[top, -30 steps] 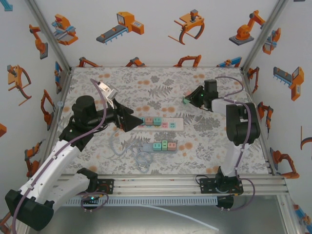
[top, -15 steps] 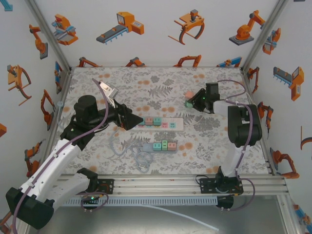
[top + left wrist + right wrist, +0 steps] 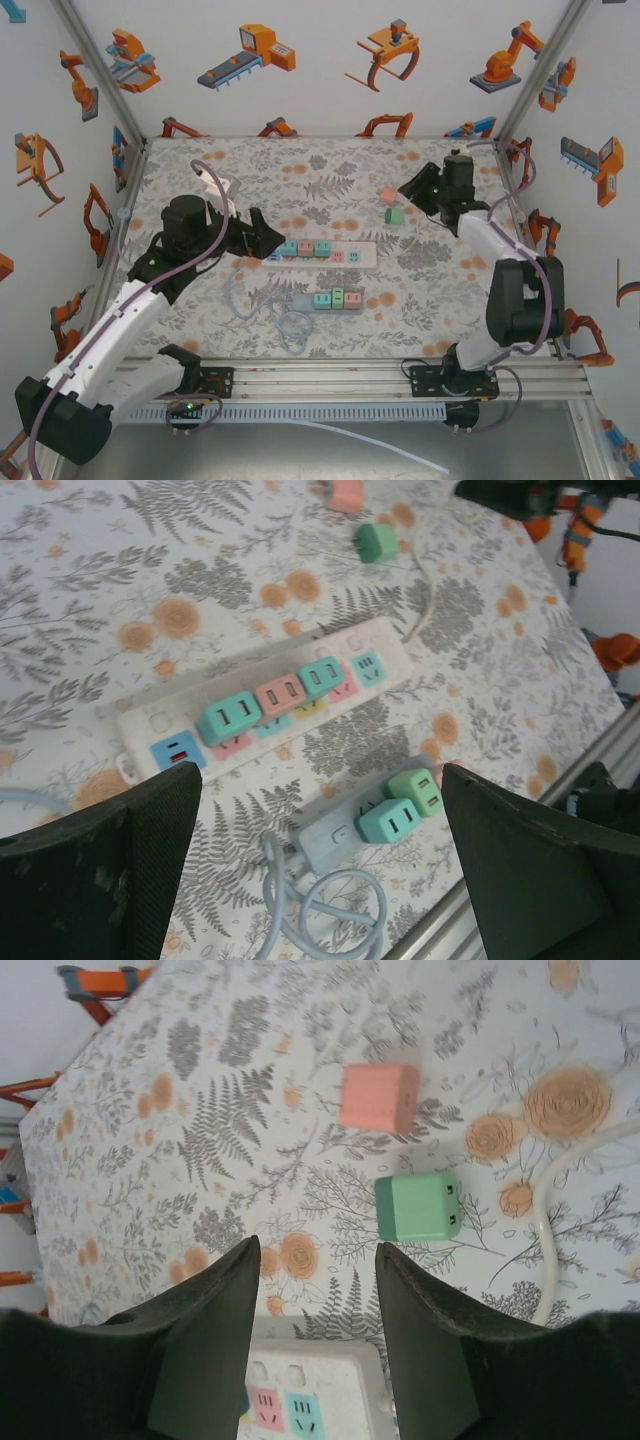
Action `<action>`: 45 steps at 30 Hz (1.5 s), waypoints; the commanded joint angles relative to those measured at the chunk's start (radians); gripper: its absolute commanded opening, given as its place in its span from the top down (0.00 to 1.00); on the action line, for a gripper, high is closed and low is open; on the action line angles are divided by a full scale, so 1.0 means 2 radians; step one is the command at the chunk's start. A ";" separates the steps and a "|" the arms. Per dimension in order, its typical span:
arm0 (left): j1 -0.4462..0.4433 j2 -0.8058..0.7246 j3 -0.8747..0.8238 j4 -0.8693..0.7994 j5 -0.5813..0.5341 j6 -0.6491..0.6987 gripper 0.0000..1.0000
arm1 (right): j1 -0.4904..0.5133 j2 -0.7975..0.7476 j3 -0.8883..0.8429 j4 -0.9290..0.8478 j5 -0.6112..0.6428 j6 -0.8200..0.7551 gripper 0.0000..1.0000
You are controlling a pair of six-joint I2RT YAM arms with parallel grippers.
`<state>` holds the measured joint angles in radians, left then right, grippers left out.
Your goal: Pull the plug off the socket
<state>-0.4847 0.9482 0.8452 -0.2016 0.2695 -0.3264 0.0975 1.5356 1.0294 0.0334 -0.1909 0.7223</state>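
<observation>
- The white power strip lay flat at mid-table, its long axis running left to right
- A row of three seated plugs, teal, pink and teal, stood side by side in the strip's left half
- A green plug lay loose on the table beyond the strip's right end, apart from it
- A pink plug lay near the green plug, farther from the strip, not touching

We log a robot lab cell: aluminium-profile frame, walls printed with robot-arm pictures, patterned test table.
</observation>
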 commanded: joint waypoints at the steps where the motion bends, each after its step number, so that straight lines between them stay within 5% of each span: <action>1: -0.002 0.003 0.012 -0.018 -0.078 -0.018 0.03 | 0.019 -0.048 0.016 0.014 0.012 -0.086 0.53; 10: 0.017 0.042 0.013 -0.061 -0.186 -0.078 0.03 | 0.141 -0.109 -0.010 0.072 -0.037 -0.424 0.53; 18: 0.054 0.119 0.026 -0.096 -0.170 -0.121 0.03 | 0.233 -0.089 -0.045 0.012 -0.213 -0.794 0.53; 29: 0.061 0.206 0.032 -0.077 -0.161 -0.101 0.03 | 0.245 0.037 0.040 -0.106 -0.274 -0.802 0.47; 39: 0.060 0.280 0.059 -0.069 -0.141 -0.085 0.01 | 0.247 0.126 0.074 -0.103 -0.266 -0.783 0.49; 45: 0.037 0.327 0.078 -0.081 -0.133 -0.071 0.08 | 0.250 0.143 0.075 -0.094 -0.262 -0.774 0.60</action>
<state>-0.3862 1.5753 0.9672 -0.3485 -0.0071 -0.5014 0.5865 1.8164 1.1477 -0.1596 -0.6918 -0.8383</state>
